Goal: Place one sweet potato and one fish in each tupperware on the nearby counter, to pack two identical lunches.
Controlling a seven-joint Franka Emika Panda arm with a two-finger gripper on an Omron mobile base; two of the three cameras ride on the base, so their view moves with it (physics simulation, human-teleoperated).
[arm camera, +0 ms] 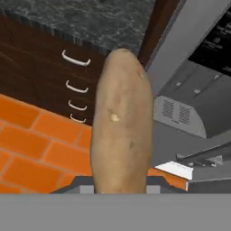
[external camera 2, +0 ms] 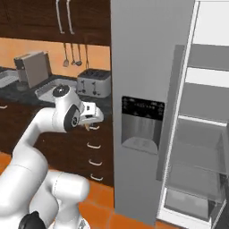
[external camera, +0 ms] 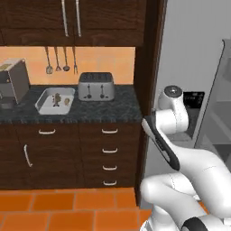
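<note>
A long tan sweet potato [arm camera: 122, 135] stands upright in the middle of the hand view, with my gripper shut on its lower end and the fingertips hidden behind it. In the right base view the gripper [external camera 2: 86, 125] hangs in front of the drawers, level with the counter's edge. A pale tupperware [external camera: 54, 100] sits on the black speckled counter [external camera: 117, 107] left of the toaster. It holds a dark piece and a tan piece, too small to name, so I cannot tell whether either is a fish. The tupperware [external camera 2: 48, 91] lies behind and left of my arm.
A silver toaster [external camera: 95, 85] and a grey coffee machine [external camera: 16, 79] stand on the counter, with utensils [external camera: 61, 61] hanging above. A grey fridge door with a dispenser [external camera 2: 142, 120] rises right of the gripper, beside the open fridge shelves [external camera 2: 201, 134]. Below is orange tiled floor [arm camera: 31, 144].
</note>
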